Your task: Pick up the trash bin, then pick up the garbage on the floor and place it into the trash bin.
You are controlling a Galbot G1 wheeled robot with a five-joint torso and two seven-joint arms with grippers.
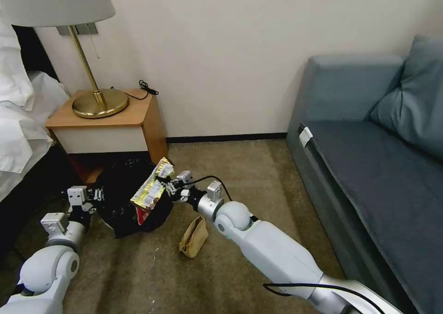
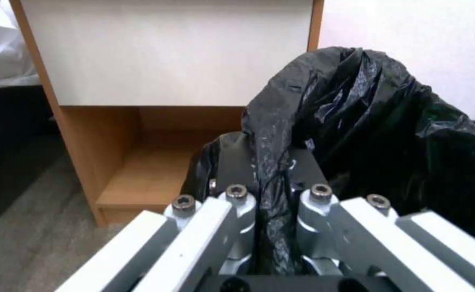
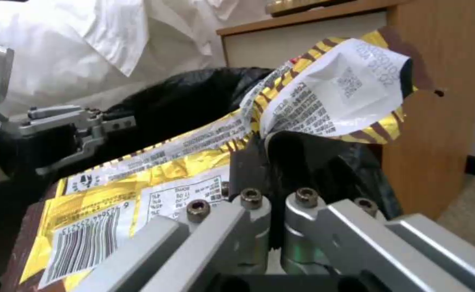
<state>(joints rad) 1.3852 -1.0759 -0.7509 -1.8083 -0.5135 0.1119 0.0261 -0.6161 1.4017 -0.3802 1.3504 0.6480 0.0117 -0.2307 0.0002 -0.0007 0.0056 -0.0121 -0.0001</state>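
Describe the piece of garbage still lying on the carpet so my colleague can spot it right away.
Start at the wooden nightstand beside the bed and come forward across the carpet. Past the black-bagged trash bin, just under the right arm, lies the crumpled tan paper bag. It is plain brown, unlike the shiny yellow wrapper held over the bin by the right gripper.

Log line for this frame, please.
left gripper: shut on black-bagged trash bin | right gripper: holds yellow snack wrapper over bin | tan paper bag: on carpet
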